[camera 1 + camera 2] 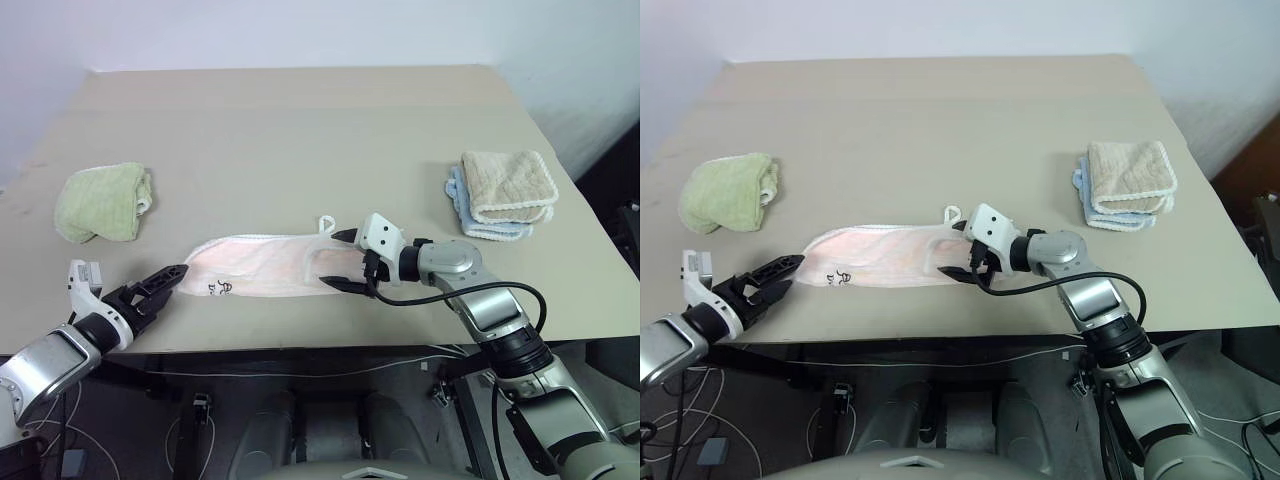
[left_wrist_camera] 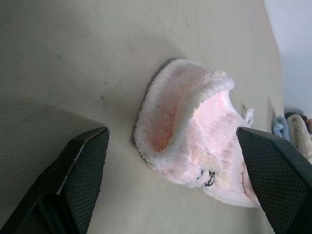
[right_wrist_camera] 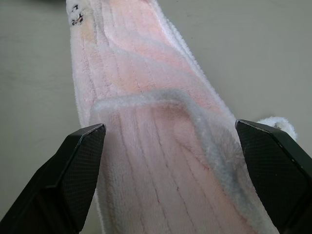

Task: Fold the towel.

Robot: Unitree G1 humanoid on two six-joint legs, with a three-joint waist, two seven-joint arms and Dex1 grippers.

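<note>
Item: towel (image 1: 262, 268), pale pink terry with white edging, lying near the front edge of the tabletop (image 1: 300, 140) as a long narrow strip running side to side, black handwritten marks near its left end, small white loop tab at the far edge toward its right end. Condition: folded lengthwise at least once, judging by the doubled layers and the white edging crossing the top layer in the right wrist view; left end curled up rather than flat. Remaining, by estimate: bring the two ends together across the strip's length, then flatten; roughly half done. Left gripper (image 1: 163, 283): fingers spread wide, holding nothing, just off the towel's left end. Right gripper (image 1: 345, 262): fingers spread wide, one on either side of the strip's right end, not pinching it; whether they touch the cloth cannot be told. Other stock on the tabletop, not part of the job: light green towel (image 1: 103, 201), bunched, far left; beige towel with scalloped edging (image 1: 508, 185) stacked on a light blue cloth (image 1: 478, 226), far right.
</note>
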